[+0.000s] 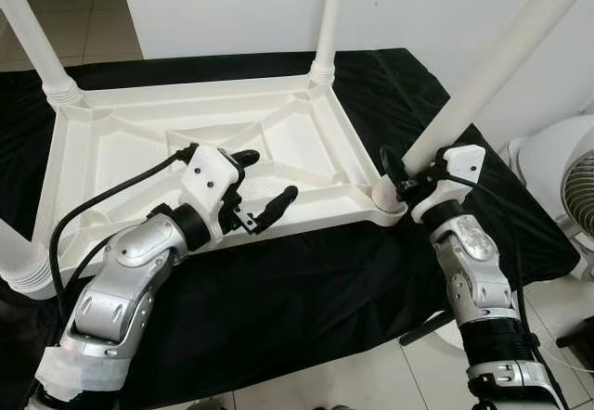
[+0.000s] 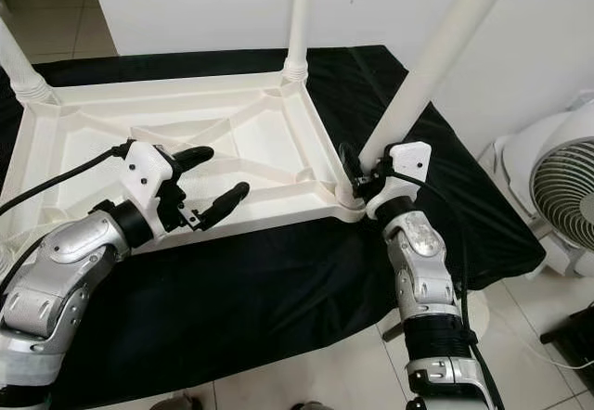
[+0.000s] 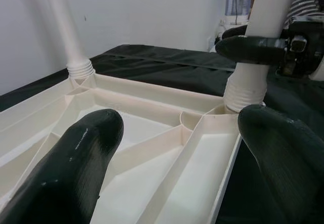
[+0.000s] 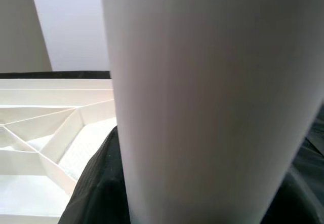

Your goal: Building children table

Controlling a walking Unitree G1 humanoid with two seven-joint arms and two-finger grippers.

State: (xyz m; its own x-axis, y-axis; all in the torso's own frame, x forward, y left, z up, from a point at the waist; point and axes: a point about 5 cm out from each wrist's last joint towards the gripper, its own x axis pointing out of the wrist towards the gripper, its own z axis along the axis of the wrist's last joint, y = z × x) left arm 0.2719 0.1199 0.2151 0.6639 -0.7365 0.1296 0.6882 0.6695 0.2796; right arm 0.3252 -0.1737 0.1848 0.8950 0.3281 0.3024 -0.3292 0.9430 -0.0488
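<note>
Right gripper [image 1: 401, 180] clamps the near-right table leg [image 1: 483, 81] just above its corner socket, seemingly to seat it. Left gripper [image 1: 263, 185] hovers spread over the upturned white tabletop [image 1: 139, 141] on black cloth [image 1: 306, 289].

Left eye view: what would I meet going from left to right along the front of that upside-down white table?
left gripper → right gripper clasping the near-right table leg → white fan

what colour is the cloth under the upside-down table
Black cloth; it shows best in the left eye view.
</note>
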